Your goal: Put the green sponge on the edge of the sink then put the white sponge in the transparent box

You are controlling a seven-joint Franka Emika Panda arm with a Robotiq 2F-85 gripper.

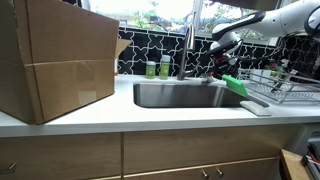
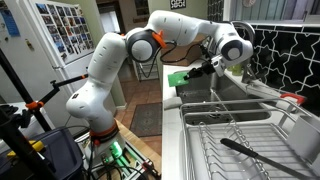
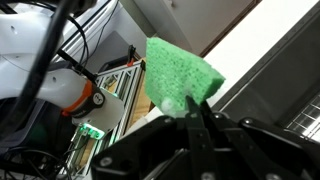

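Observation:
My gripper (image 3: 190, 108) is shut on one end of the green sponge (image 3: 180, 68). In both exterior views the gripper (image 1: 222, 70) (image 2: 204, 68) holds the green sponge (image 1: 236, 86) (image 2: 180, 77) tilted, just above the sink's (image 1: 180, 95) (image 2: 215, 97) edge on the dish rack side. I cannot tell if it touches the rim. A pale flat pad, seemingly the white sponge (image 1: 256, 107), lies on the counter at the sink's front corner. The transparent box is not identifiable in any view.
A large cardboard box (image 1: 55, 60) stands on the counter beside the sink. A faucet (image 1: 187, 48) and two green bottles (image 1: 152, 68) stand behind the basin. A wire dish rack (image 1: 285, 88) (image 2: 230, 130) holds a dark utensil (image 2: 255, 150).

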